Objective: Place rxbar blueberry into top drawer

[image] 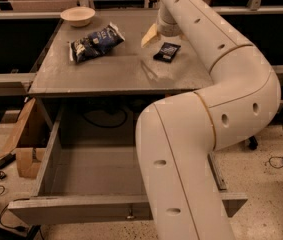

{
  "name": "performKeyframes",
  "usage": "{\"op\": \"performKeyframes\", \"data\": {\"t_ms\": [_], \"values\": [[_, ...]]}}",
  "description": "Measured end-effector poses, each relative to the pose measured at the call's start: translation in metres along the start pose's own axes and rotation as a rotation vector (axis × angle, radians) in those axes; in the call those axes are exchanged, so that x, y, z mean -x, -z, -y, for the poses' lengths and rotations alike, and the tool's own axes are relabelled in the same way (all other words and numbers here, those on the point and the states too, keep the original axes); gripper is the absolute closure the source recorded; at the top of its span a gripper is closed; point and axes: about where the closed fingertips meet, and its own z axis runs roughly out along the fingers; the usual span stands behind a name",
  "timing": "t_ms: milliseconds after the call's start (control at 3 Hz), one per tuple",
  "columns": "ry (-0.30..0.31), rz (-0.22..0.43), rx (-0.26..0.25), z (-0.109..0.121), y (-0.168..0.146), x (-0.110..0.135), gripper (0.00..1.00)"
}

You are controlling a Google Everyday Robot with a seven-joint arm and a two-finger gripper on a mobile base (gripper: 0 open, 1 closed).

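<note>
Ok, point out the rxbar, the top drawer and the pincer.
rxbar blueberry [167, 51], camera view, wrapper's middle.
top drawer [81, 209], camera view, front panel.
pincer [150, 35], camera view, tip, just left of the rxbar blueberry.

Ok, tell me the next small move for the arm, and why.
Probably ease the end effector across and down onto the rxbar blueberry: it hovers just beside the bar, which lies flat on the counter, while the top drawer already stands open.
</note>
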Motion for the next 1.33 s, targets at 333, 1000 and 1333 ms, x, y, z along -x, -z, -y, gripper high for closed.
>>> {"op": "performKeyframes", "data": {"t_ms": [333, 1000, 1333], "values": [[0.005, -0.035, 0.026, -0.009, -0.007, -0.008, 0.0], [0.003, -0.091, 0.047, -0.017, -0.019, -0.02, 0.42], [0.003, -0.091, 0.047, -0.017, -0.012, -0.016, 0.65]]}}
